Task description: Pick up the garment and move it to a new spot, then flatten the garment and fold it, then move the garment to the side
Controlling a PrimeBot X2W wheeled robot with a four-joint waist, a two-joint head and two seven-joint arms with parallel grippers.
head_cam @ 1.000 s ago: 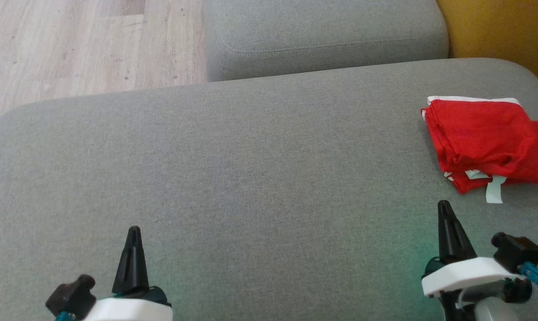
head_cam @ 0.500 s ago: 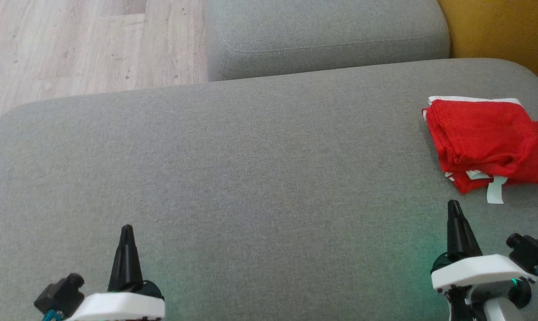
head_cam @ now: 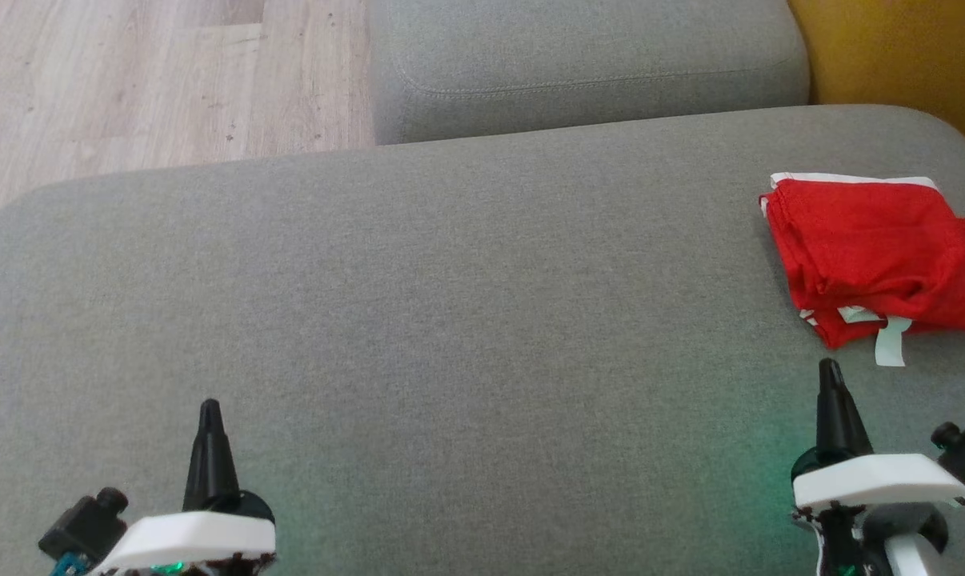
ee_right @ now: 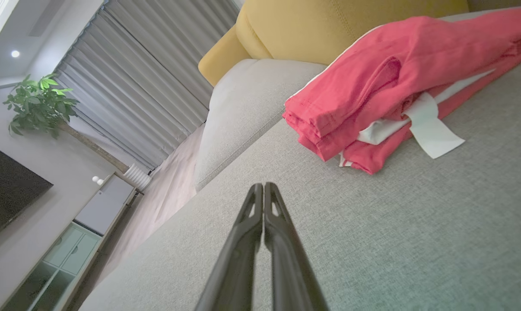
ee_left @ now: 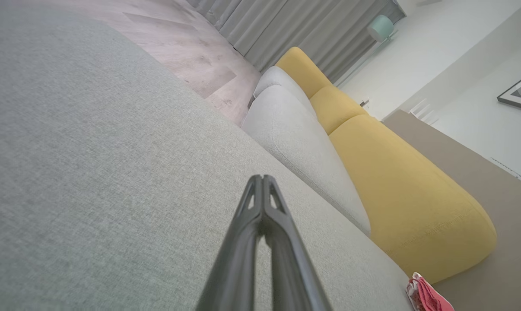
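My head view crops the red garment (head_cam: pixel 874 256) at its right edge. Left wrist view shows just a corner of it, bottom edge. Right wrist view cuts its far end off too.

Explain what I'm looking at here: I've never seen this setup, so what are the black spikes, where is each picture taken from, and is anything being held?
The black spikes are the robot's two grippers, each a pair of long dark fingers. The wide picture comes from a camera on its head, looking down at a grey sofa seat: left gripper at lower left, right gripper at lower right. The other two pictures come from cameras on each wrist, looking along that arm's own fingers. Both grippers are shut and hold nothing. A folded red garment with white trim lies at the seat's right side, just beyond the right gripper, untouched. Behind are a grey cushion and a yellow cushion.
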